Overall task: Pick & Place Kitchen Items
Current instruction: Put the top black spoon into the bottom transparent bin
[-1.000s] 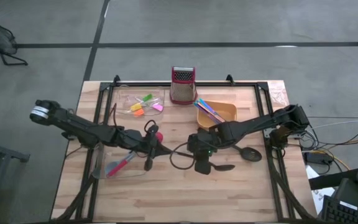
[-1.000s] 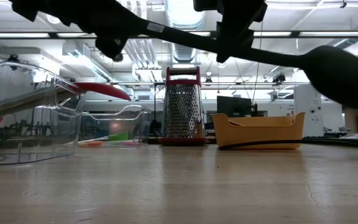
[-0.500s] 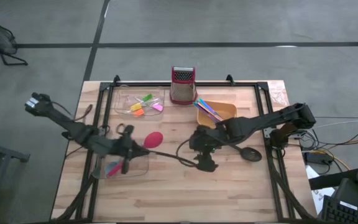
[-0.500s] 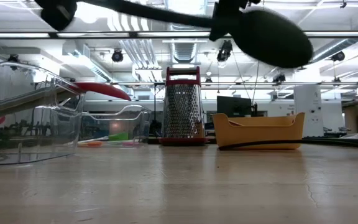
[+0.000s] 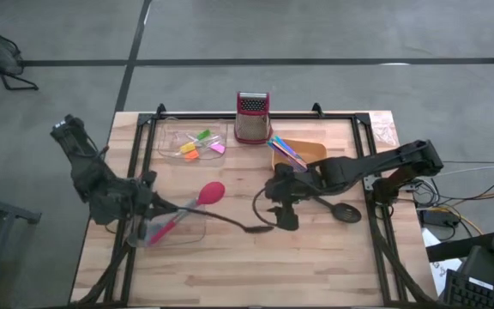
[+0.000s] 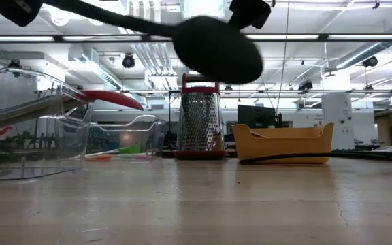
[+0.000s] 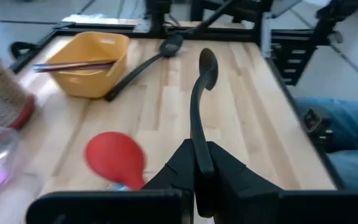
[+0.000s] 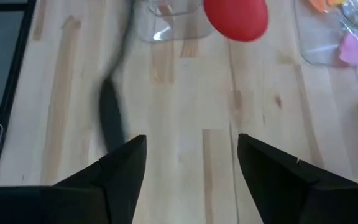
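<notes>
surface: wooden table (image 5: 316, 266) | on it: two clear trays (image 5: 197, 142), grater (image 5: 251, 118), orange bowl (image 5: 303, 154), black spoon (image 5: 343, 210)

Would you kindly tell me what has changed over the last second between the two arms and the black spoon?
The right gripper has let go of the black spoon and opened. The left gripper, shut on the spoon's handle, has carried it toward the table's left side. The grater, orange bowl and red-headed spoon stayed put.
</notes>
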`<act>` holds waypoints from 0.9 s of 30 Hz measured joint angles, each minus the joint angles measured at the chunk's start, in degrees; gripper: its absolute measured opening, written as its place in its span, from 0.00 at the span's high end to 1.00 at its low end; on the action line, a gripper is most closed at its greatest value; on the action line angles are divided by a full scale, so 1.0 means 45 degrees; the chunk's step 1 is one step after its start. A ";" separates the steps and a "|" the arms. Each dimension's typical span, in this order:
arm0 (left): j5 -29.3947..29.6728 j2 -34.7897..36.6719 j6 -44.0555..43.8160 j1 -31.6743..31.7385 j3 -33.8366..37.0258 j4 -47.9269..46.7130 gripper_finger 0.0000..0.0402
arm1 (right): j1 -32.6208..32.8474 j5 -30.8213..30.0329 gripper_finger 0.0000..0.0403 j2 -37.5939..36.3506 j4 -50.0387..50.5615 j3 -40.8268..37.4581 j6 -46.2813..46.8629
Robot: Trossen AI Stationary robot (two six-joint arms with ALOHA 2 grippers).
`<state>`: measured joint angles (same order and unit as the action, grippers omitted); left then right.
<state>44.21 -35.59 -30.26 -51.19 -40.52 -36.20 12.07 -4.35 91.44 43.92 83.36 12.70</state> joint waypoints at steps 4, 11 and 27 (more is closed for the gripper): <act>0.0246 0.0086 -0.0024 -0.0298 -0.0269 -0.0469 0.95 | 0.0276 0.0025 0.36 0.0327 -0.0197 -0.0115 -0.0251; 0.0266 0.0111 0.1041 -0.0342 -0.0792 -0.0818 0.94 | 0.0907 0.0098 0.33 0.0553 -0.1103 -0.0533 -0.0310; 0.1056 0.0154 0.1418 -0.0332 -0.0868 -0.0832 0.94 | 0.1094 0.0659 0.52 0.0534 -0.2295 -0.1248 -0.0240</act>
<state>48.97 -34.89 -23.88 -52.69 -44.42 -39.94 16.99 -1.39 93.84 33.60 77.74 11.62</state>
